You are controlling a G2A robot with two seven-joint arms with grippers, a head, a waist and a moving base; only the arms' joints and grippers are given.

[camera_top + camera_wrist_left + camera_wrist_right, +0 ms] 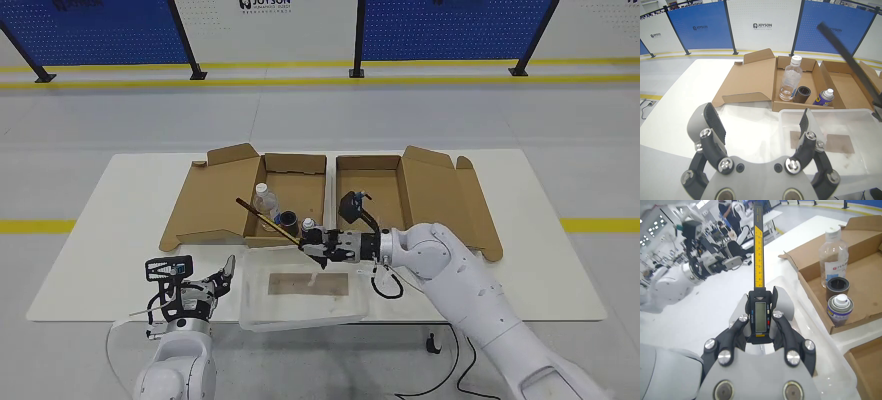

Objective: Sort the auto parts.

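Note:
My right gripper [761, 295] is shut on the black display head of a digital caliper [759, 256], whose yellow-scaled beam sticks out ahead of the fingers. In the top view the caliper [268, 217] slants over the front of the left cardboard box [215, 200], and the right gripper [318, 245] hovers at the far rim of the clear plastic bin [300, 322]. That box holds a clear bottle [790, 79], a black cylinder [802, 94] and a blue spray can [824, 98]. My left gripper [758, 108] is open and holds nothing, well above the table near the bin's left end.
A second open cardboard box [440, 195] lies to the right of the first, with nothing visible inside. A flat brown sheet [308, 284] lies in the bin. The box flaps [480, 210] spread outward over the white table [110, 240].

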